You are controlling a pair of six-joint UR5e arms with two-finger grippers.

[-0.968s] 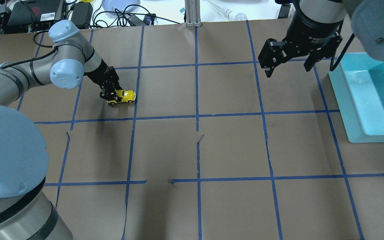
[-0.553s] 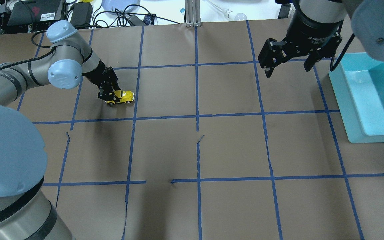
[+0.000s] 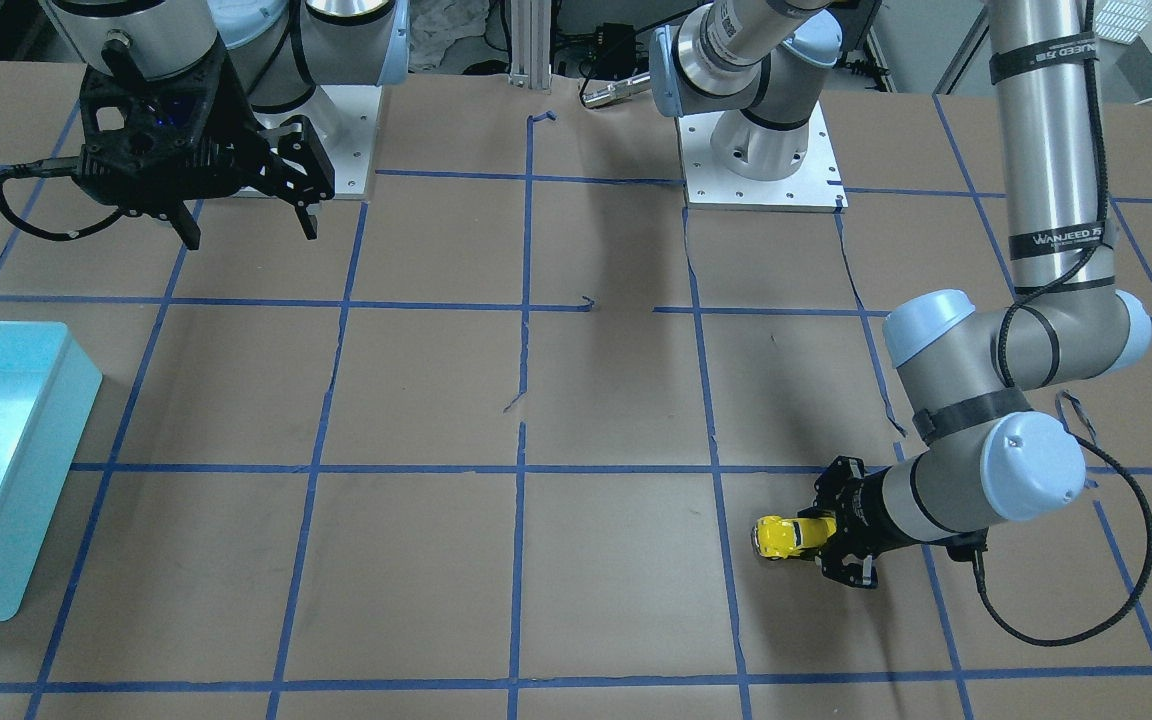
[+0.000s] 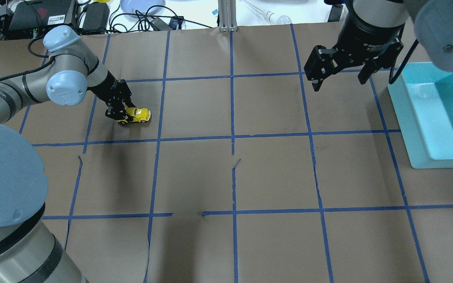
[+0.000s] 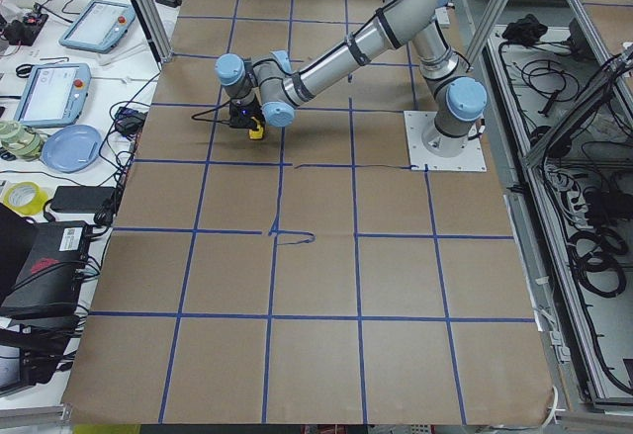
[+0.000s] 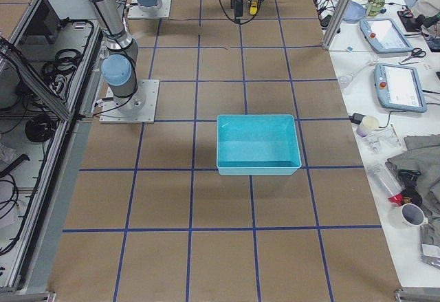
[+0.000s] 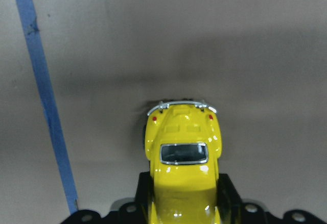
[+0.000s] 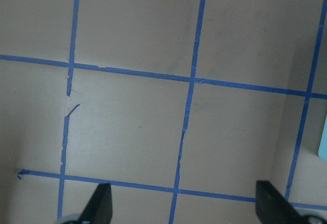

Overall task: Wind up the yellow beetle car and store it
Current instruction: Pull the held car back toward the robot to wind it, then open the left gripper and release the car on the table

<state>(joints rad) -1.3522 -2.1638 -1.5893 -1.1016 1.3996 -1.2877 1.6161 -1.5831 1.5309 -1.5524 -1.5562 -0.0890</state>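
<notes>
Left claw (image 4: 122, 114) is clamped on one end of the yellow beetle car (image 4: 137, 114). In the left wrist view I see a finger on each flank and the bumper end sticking out free. Car sits low at the brown bench (image 4: 273, 173), inside a taped square on the robot's left side. Right claw (image 4: 340, 80) hangs spread wide, holding nothing, near the teal bin (image 4: 411, 129).

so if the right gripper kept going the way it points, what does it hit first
Only the table: the right gripper points down at bare taped paper, fingers open, nothing in between. The bin sits off to one side. Tilt is unclear.
</notes>
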